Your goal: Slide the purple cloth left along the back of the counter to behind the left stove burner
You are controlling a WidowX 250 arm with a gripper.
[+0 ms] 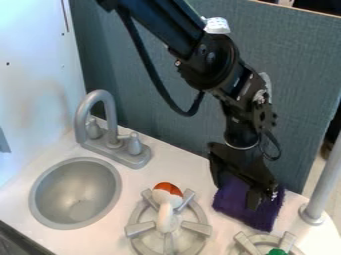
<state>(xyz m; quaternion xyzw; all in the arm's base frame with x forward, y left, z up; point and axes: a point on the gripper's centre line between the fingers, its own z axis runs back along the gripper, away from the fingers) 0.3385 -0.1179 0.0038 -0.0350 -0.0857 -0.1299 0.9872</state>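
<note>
Purple cloth (265,215): camera view, flat on the white counter (166,167), directly below the gripper, part of it hidden behind the near finger.
Black two-finger gripper (236,197): hangs low, pointing down; fingers wide apart, purple showing between them. Nothing seen pinched. Contact with the fabric: can't tell.
Cloth's lie: under the tool and spreading a little toward the camera and the post side; roughly square, set cornerwise, so only a weak long axis, slanting from the sink side down toward the near burner. Finger spread runs much the same way.
Arm: comes in from the top edge, bends above the counter, wrist over the cloth.
Blue-grey panel (293,89): close behind the tool, upright; tightest side.
Grey post (326,184): beyond the cloth on the side away from the sink, near its outer corner, apart from it.
Stove burner (138,229): sink side of the tool, a strip of counter between it and the cloth; mushroom-shaped toy (165,216), orange-red on top, rests on it.
Second burner (250,244): camera side of the tool, just past the cloth's near edge, green object (277,252) on it, cut by the frame.
Sink (77,191) and faucet (110,112): well off on the far side of the first burner.
</note>
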